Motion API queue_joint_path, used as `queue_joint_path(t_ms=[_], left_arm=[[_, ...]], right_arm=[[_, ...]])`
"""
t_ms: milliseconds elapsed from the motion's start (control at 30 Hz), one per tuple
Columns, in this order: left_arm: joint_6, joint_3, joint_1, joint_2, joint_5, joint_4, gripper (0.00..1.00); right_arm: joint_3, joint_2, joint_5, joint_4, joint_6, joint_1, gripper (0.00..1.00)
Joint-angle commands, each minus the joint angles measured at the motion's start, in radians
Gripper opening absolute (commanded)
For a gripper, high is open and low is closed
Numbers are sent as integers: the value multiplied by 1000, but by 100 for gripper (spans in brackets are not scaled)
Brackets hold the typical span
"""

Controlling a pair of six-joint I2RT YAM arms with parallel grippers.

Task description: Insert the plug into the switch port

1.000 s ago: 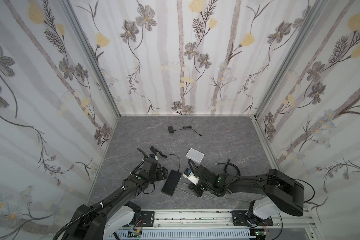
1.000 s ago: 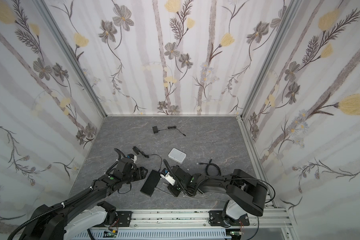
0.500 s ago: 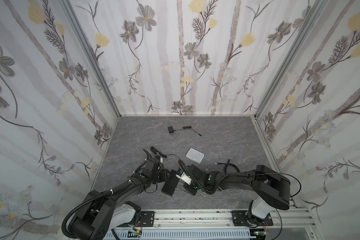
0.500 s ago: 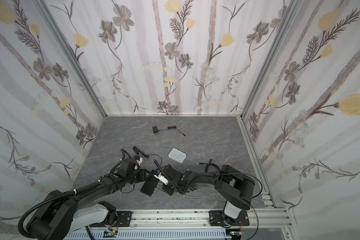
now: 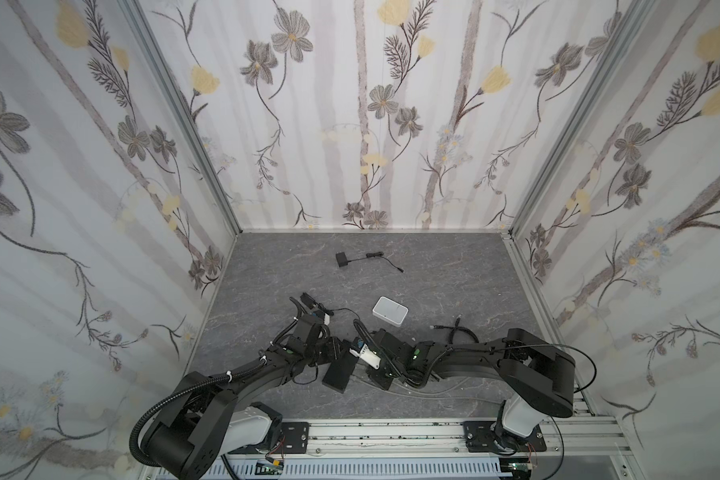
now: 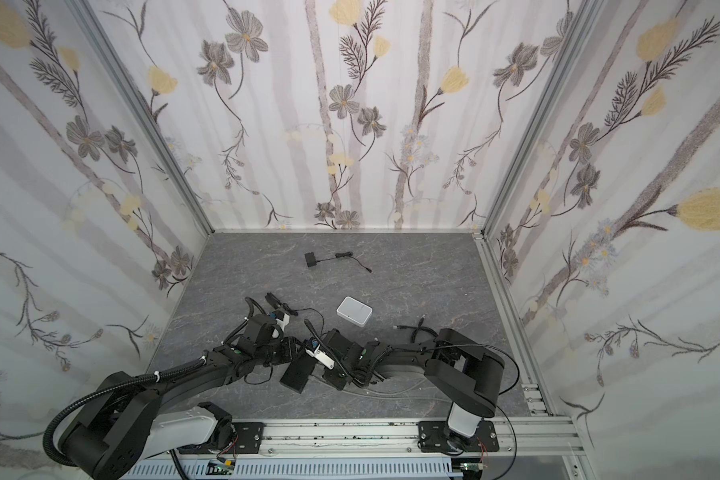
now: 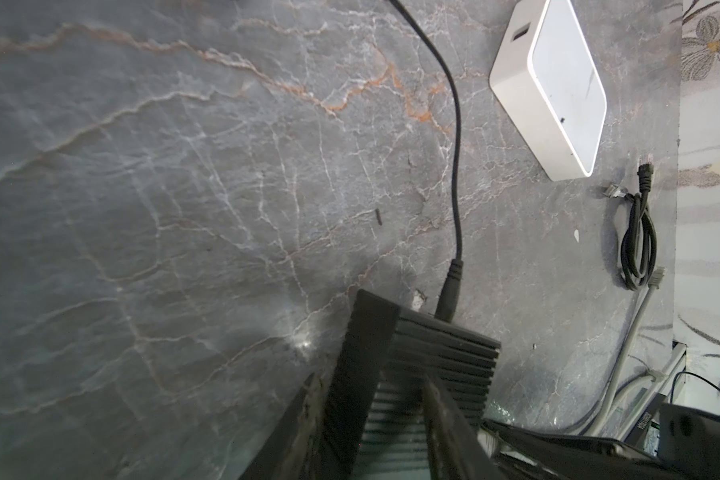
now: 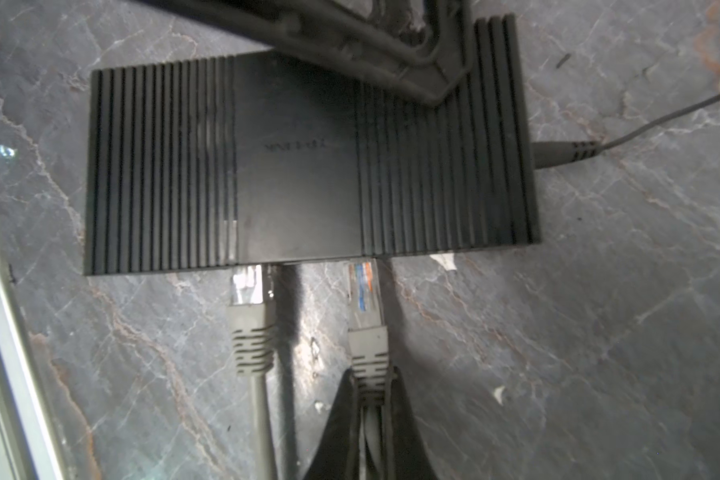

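Note:
The switch is a black ribbed box (image 8: 296, 166) (image 5: 341, 368) (image 6: 298, 372) lying flat near the front. Its ports sit on the side face towards my right gripper (image 8: 371, 386) and are hidden under the box's edge. That gripper is shut on the grey boot of the plug (image 8: 364, 291). The plug's clear tip meets the box's edge, and most of it is still outside. Beside it a second grey plug (image 8: 248, 286) sits in the box. My left gripper (image 7: 371, 382) (image 5: 329, 351) is shut on the box's far end.
A black power lead (image 7: 449, 291) enters the switch's end. A white flat box (image 5: 390, 311) (image 7: 549, 87) with a socket (image 7: 520, 32) in its side lies behind. A coiled black cable (image 5: 454, 332) lies right of it, a black adapter (image 5: 342, 260) at the back, the frame rail in front.
My left gripper has closed onto the black box. My right gripper has moved left with the plug up to the box's side.

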Motion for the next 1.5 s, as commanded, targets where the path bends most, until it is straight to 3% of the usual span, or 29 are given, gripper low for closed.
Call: queue_joint_path(t_ms=[0, 733, 1467], left_arm=[[-4, -2, -6, 9, -11, -30, 40], [-88, -35, -55, 12, 5, 39, 42], [-89, -40, -85, 7, -1, 25, 40]], right_arm=[[14, -6, 37, 40, 12, 0, 0], [37, 26, -35, 109, 46, 12, 0], [58, 2, 121, 83, 63, 19, 0]])
